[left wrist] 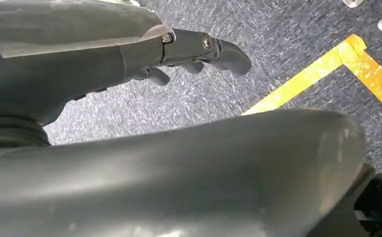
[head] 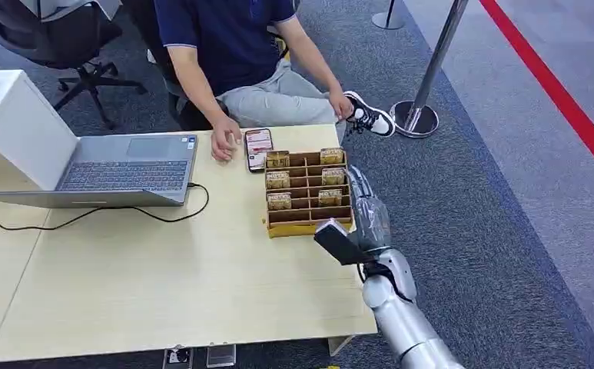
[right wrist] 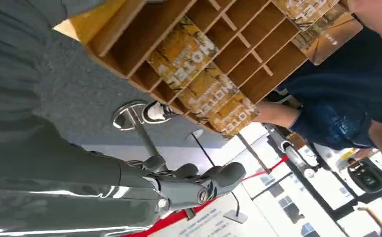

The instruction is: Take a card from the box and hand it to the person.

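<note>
A yellow wooden box (head: 306, 227) with slotted compartments stands at the table's right edge. Several gold cards (head: 330, 176) stand upright in it. My right hand (head: 361, 206) lies just right of the box, beside its right wall, fingers stretched toward the far side, holding nothing. From the right wrist, the box (right wrist: 129, 29) and its cards (right wrist: 184, 57) are close, apart from my empty right hand (right wrist: 189, 185). A person (head: 232, 46) sits across the table with one hand (head: 224, 144) resting on it. My left hand (left wrist: 193, 49) hangs over grey carpet, empty.
A phone (head: 258, 148) lies between the person's hand and the box. An open laptop (head: 124, 165) with a black cable sits at the left, beside a white case (head: 9, 123). A metal stanchion (head: 416, 115) stands on the carpet to the right.
</note>
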